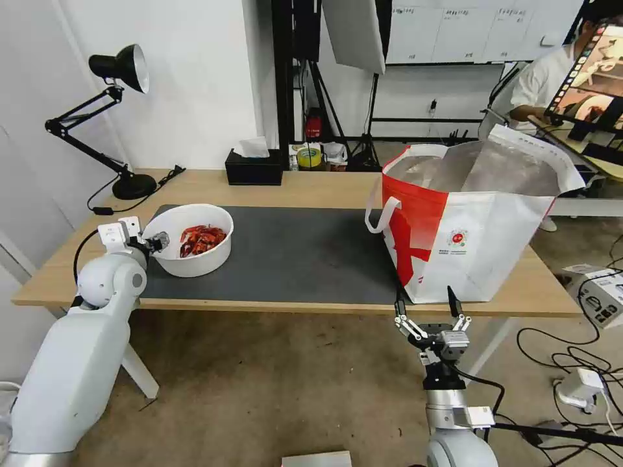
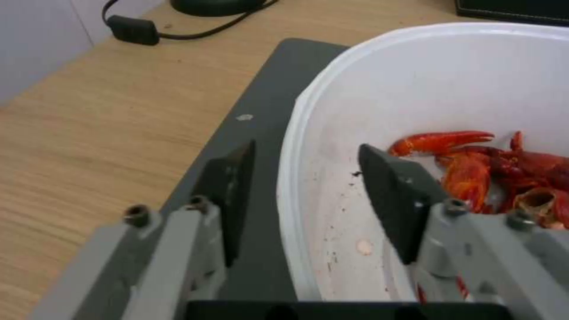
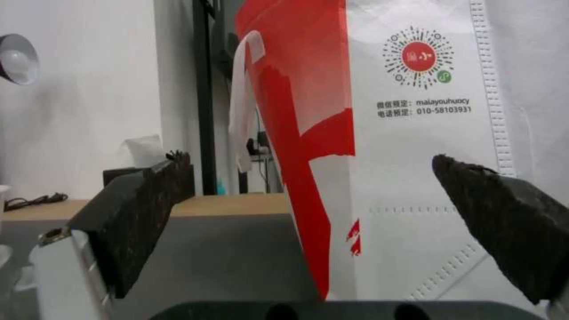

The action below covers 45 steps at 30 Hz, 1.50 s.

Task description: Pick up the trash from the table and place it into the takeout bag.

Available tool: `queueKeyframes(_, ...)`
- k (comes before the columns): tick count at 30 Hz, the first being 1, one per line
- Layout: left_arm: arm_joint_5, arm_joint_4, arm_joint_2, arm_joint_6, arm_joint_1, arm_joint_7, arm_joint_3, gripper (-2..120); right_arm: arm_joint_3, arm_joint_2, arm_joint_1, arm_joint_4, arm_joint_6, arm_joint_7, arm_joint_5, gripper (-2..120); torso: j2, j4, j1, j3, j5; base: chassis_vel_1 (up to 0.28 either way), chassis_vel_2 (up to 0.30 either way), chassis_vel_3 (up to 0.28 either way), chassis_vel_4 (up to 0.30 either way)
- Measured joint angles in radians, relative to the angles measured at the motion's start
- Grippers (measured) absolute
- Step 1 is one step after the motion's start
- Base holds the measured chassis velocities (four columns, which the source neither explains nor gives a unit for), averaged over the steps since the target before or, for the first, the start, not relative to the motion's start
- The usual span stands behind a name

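While the bowl (image 1: 192, 240) sits on the desk (image 1: 311, 188) mat, left gripper (image 2: 305, 186) is spread astride its rim, one finger inside, placed for a rim pinch. Right gripper (image 1: 428, 305) waits spread in front of the takeout bag (image 1: 467, 227)

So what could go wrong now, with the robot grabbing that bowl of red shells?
1. The left gripper is open, with one finger outside the bowl and one inside, so it would pinch only the thin rim. The bowl might tilt or slip.
2. If it tips, the shells could spill onto the mat.
3. The bag stands far across the table and is tall, so the bowl must be carried high. It could bump the bag's edge.
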Motion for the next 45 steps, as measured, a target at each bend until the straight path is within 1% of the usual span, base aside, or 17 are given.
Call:
queueKeyframes(1, 0.000, 0.000, 0.000, 0.000, -0.001, 0.000, 0.000, 41, 0.000, 0.000, 0.001, 0.000, 0.000, 0.000, 0.000, 100, 0.000, 0.0000, 0.000, 0.000, 0.0000, 0.000, 0.000, 0.000, 0.000)
queueKeyframes(2, 0.000, 0.000, 0.000, 0.000, -0.001, 0.000, 0.000, 41, 0.000, 0.000, 0.001, 0.000, 0.000, 0.000, 0.000, 100, 0.000, 0.0000, 0.000, 0.000, 0.0000, 0.000, 0.000, 0.000, 0.000)
queueKeyframes(3, 0.000, 0.000, 0.000, 0.000, -0.001, 0.000, 0.000, 34, 0.000, 0.000, 0.003, -0.001, 0.000, 0.000, 0.001, 100, 0.000, 0.0000, 0.000, 0.000, 0.0000, 0.000, 0.000, 0.000, 0.000)
queueKeyframes(4, 0.000, 0.001, -0.001, 0.000, -0.002, 0.000, 0.000, 30, 0.001, -0.001, 0.003, -0.002, 0.000, 0.000, 0.001, 100, 0.000, 0.0000, 0.000, 0.000, 0.0000, 0.000, 0.000, 0.000, 0.000)
queueKeyframes(5, 0.000, 0.002, -0.002, 0.000, -0.002, 0.000, 0.000, 25, 0.001, -0.001, 0.006, -0.004, 0.000, 0.001, 0.002, 100, 0.000, 0.0000, 0.000, 0.000, 0.0000, 0.000, 0.000, 0.000, 0.000)
queueKeyframes(6, 0.000, 0.002, -0.002, 0.000, -0.002, 0.000, 0.000, 25, 0.001, -0.001, 0.006, -0.004, 0.000, 0.001, 0.002, 100, 0.000, 0.0000, 0.000, 0.000, 0.0000, 0.000, 0.000, 0.000, 0.000)
queueKeyframes(9, 0.001, 0.004, -0.005, 0.000, -0.002, 0.001, 0.000, 9, 0.002, -0.001, 0.007, -0.005, 0.000, 0.001, 0.003, 100, 0.000, 0.0000, 0.000, 0.000, 0.0001, 0.000, 0.000, 0.000, 0.000)
queueKeyframes(10, 0.001, 0.004, -0.005, 0.000, -0.002, 0.001, 0.000, 9, 0.002, -0.001, 0.007, -0.005, 0.000, 0.001, 0.003, 100, 0.000, 0.0000, 0.000, 0.000, 0.0001, 0.000, 0.000, 0.000, 0.000)
queueKeyframes(11, 0.002, 0.005, -0.006, 0.000, -0.002, 0.002, 0.001, 7, 0.002, -0.001, 0.007, -0.005, 0.000, 0.001, 0.003, 100, 0.000, 0.0000, 0.000, 0.000, 0.0002, 0.000, 0.000, 0.000, 0.000)
queueKeyframes(12, 0.002, 0.006, -0.007, -0.001, -0.003, 0.004, 0.001, 1, 0.003, -0.001, 0.008, -0.005, 0.000, 0.001, 0.003, 100, 0.000, -0.0001, 0.000, 0.000, 0.0002, 0.000, 0.000, 0.000, 0.000)
queueKeyframes(23, 0.002, 0.002, -0.010, -0.013, -0.014, 0.002, 0.001, 0, 0.003, -0.001, 0.009, -0.005, 0.000, 0.002, 0.004, 100, 0.000, 0.0000, 0.000, 0.000, 0.0000, 0.000, 0.000, 0.000, 0.000)
queueKeyframes(25, 0.001, -0.018, -0.007, -0.034, -0.021, -0.001, -0.001, 0, 0.003, -0.001, 0.009, -0.005, 0.000, 0.002, 0.004, 100, 0.000, 0.0000, 0.000, 0.000, -0.0001, 0.000, 0.000, 0.000, 0.000)
queueKeyframes(31, -0.020, -0.046, -0.009, -0.038, -0.034, -0.018, 0.001, 0, 0.003, 0.000, 0.009, -0.005, 0.000, 0.002, 0.004, 100, 0.000, 0.0000, 0.000, 0.000, 0.0000, 0.000, 0.000, 0.000, 0.000)
queueKeyframes(39, -0.081, -0.107, -0.015, -0.038, -0.042, -0.054, 0.002, 0, 0.004, 0.001, 0.009, -0.004, -0.001, 0.002, 0.004, 100, 0.000, 0.0000, 0.000, 0.000, 0.0000, 0.000, 0.000, 0.000, 0.000)
queueKeyframes(41, -0.120, -0.127, -0.016, -0.043, -0.048, -0.076, 0.003, 0, 0.004, 0.002, 0.009, -0.003, -0.001, 0.001, 0.003, 100, 0.000, 0.0000, 0.000, 0.000, 0.0000, 0.000, 0.000, 0.000, 0.000)
queueKeyframes(43, -0.131, -0.132, -0.016, -0.045, -0.050, -0.082, 0.003, 0, 0.004, 0.003, 0.009, -0.003, -0.001, 0.001, 0.003, 100, 0.000, 0.0000, 0.000, 0.000, 0.0000, 0.000, 0.000, 0.000, 0.000)
queueKeyframes(45, -0.180, -0.154, -0.016, -0.053, -0.061, -0.115, 0.006, 0, 0.004, 0.004, 0.008, -0.001, -0.001, 0.001, 0.003, 100, 0.000, 0.0000, 0.000, 0.000, 0.0000, 0.000, 0.000, 0.000, 0.000)
